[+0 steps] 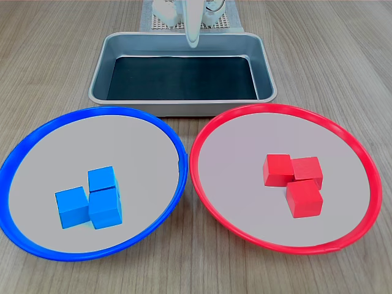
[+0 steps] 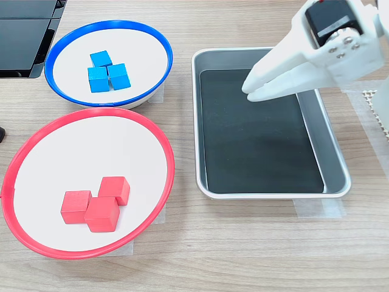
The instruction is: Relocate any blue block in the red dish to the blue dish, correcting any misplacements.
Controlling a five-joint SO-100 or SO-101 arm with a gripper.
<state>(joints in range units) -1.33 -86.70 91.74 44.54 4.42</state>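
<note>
Three blue blocks (image 1: 90,201) (image 2: 107,75) lie clustered together inside the blue dish (image 1: 37,138) (image 2: 67,36). The red dish (image 1: 361,153) (image 2: 36,137) holds three red cubes (image 1: 295,179) (image 2: 95,203) and no blue block. My white gripper (image 2: 250,89) hangs above the metal tray, far from both dishes, its fingers together with nothing between them. In the first exterior view only its tip (image 1: 193,38) shows at the top, over the tray's far edge.
A rectangular metal tray (image 1: 269,73) (image 2: 336,158) with a dark bare bottom stands behind the dishes in the first exterior view, to the right of them in the second exterior view. A black object (image 2: 24,36) sits at the second exterior view's top left.
</note>
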